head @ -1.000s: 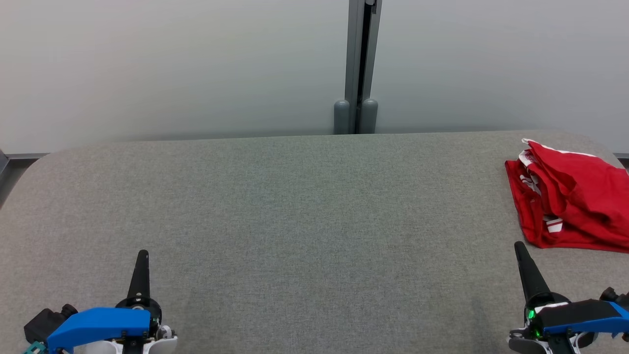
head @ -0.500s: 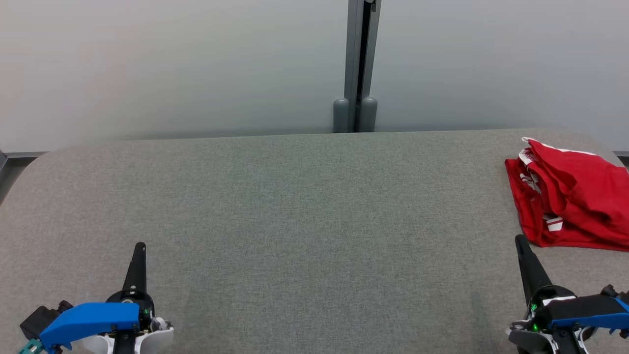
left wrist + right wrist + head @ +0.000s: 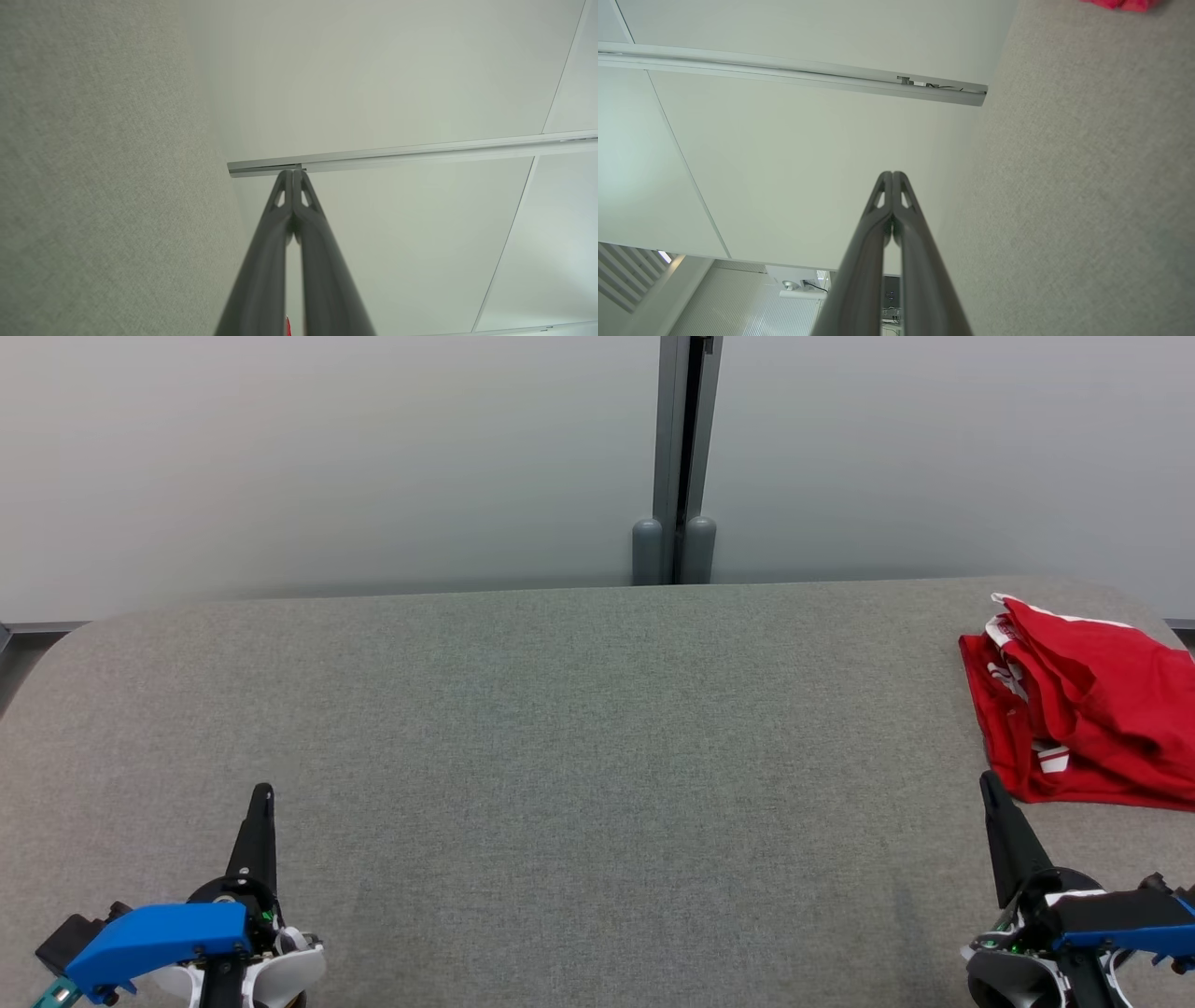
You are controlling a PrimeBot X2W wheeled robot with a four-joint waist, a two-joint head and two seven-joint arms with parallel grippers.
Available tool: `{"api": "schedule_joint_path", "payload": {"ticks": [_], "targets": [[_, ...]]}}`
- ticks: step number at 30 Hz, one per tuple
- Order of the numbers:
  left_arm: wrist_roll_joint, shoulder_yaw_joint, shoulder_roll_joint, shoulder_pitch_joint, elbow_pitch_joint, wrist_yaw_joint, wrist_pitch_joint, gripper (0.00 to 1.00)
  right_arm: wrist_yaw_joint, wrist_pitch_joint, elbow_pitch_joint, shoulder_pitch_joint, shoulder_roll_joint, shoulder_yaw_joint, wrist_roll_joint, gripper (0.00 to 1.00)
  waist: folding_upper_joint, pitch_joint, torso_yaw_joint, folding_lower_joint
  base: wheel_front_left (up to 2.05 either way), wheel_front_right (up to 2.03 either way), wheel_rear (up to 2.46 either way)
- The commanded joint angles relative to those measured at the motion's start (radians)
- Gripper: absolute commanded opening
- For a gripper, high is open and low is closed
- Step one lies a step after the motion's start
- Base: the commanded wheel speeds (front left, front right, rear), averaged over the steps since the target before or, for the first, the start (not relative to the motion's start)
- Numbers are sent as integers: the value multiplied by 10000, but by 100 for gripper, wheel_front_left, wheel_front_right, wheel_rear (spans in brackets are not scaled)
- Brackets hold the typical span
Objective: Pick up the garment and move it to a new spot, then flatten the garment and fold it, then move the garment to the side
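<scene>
two tools sit low in the head view, one at each bottom corner: the left tool (image 3: 262, 793) at lower left, the right tool (image 3: 986, 780) at lower right. each has its dark fingers clenched together to a single point, with nothing between them, and both wrist views show the same pinched tips.

the red garment (image 3: 1083, 709) with white trim lies at the right edge of the frame, on the far right end of the grey tabletop (image 3: 579, 728). it is layered over itself in a loose, rumpled stack, and part of it runs past the frame edge. the right tool's tip is near its lower left corner but apart from it; the left tool is well apart, across the wide middle of the tabletop.

that middle is where a spread and fold would fit, which may be why the tools flank it. the scene fits two readings — a heap at the edge waiting to be carried in, or a folded piece already set to the side with the tools parked away from it. the layers look too uneven to settle which.
</scene>
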Motion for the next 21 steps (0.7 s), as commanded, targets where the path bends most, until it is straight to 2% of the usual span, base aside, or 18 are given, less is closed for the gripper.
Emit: {"api": "schedule_joint_path", "payload": {"ticks": [1, 14, 21], "targets": [[-187, 86, -14, -185, -76, -83, 82, 0, 4, 71, 2, -143, -80, -40, 237, 0, -2, 5, -1, -1, 0, 0, 0], [-1019, 182, -45, -263, -184, -91, 299, 0, 4, 193, 44, -271, -85, -65, 1133, 0, -2, 49, -15, -1, 0, 0, 0], [-1025, 186, -43, -253, -179, -92, 310, 0, 4, 198, 44, -279, -84, -62, 1133, 0, -2, 52, -16, -1, 0, 0, 0]]}}
